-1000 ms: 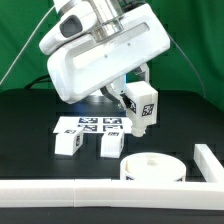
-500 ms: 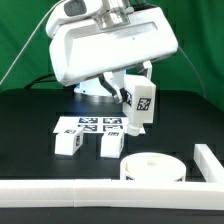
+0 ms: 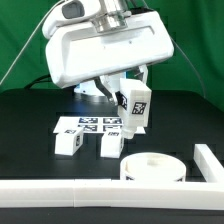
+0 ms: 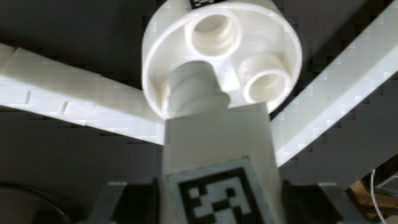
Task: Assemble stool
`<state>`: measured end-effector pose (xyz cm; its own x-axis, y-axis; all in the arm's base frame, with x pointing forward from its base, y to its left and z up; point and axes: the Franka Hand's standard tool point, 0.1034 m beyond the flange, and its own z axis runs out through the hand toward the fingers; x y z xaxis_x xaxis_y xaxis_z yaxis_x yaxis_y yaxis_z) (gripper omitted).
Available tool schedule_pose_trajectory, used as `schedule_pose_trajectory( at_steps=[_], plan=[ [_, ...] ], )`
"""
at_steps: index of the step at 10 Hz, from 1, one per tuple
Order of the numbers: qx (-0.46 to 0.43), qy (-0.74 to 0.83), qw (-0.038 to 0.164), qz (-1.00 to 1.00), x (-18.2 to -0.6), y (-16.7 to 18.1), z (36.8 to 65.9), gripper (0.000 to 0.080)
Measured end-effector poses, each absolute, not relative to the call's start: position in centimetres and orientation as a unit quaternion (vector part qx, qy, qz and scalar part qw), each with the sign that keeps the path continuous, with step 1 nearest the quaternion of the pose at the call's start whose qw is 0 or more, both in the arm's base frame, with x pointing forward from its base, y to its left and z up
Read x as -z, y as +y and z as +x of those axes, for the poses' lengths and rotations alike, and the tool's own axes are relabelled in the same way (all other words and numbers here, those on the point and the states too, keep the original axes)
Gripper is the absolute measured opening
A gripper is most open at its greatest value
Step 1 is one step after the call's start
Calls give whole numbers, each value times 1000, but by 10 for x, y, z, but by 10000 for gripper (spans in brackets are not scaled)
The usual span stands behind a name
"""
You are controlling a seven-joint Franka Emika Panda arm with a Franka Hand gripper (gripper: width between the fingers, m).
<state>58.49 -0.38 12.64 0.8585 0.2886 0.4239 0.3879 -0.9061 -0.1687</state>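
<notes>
**Over the table: one stool leg gripped in the air, seat disc lying apart below it**

Over the black table (image 3: 25, 115), exterior view: the gripper (image 3: 128, 90) is clamped on one white blocky leg, the held leg (image 3: 136, 118). It hangs in the air under the large white arm housing (image 3: 110, 50). The held leg is tilted, with its upper end leaning toward 1 o'clock. Its black-and-white tag (image 3: 140, 102) faces the camera. Its lower end is clear of everything on the table.

The seat disc (image 3: 150, 168) lies flat on the table, between 5 and 6 o'clock from the held leg and apart from it. The rail border (image 3: 80, 190) runs along the front just beside the disc and turns back on the exterior view's right.

The first loose leg (image 3: 68, 141) sits at 8 o'clock from the held leg and the second loose leg (image 3: 110, 146) at 7 o'clock. Both rest on the table, apart from each other, at the near edge of the marker board (image 3: 88, 124). I cannot tell whether they touch the board.

Wrist view: the held leg (image 4: 222, 150) fills the middle, tag toward the camera. Its far end overlaps the seat disc (image 4: 187, 60) in the picture. Two round sockets (image 4: 210, 27) show in the disc's face. The rail border (image 4: 54, 90) shows as two white arms, one on either side of the disc. The finger pads are too dim to read.
</notes>
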Motion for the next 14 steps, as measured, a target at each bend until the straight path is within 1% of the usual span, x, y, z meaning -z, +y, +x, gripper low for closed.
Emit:
schedule_pose_trajectory(
  at_steps=[2,7,9,12,13,14],
  plan=[
    [206,-182,135,-952,-127,0,585,330],
    [197,-182,130,-954,-125,-5,584,330],
    [192,-111,143,-965,-134,3,590,330],
    [187,-78,156,-967,-149,34,607,330],
    [186,-89,148,-967,-151,42,608,330],
    [185,-84,147,-968,-148,36,607,330]
  ],
)
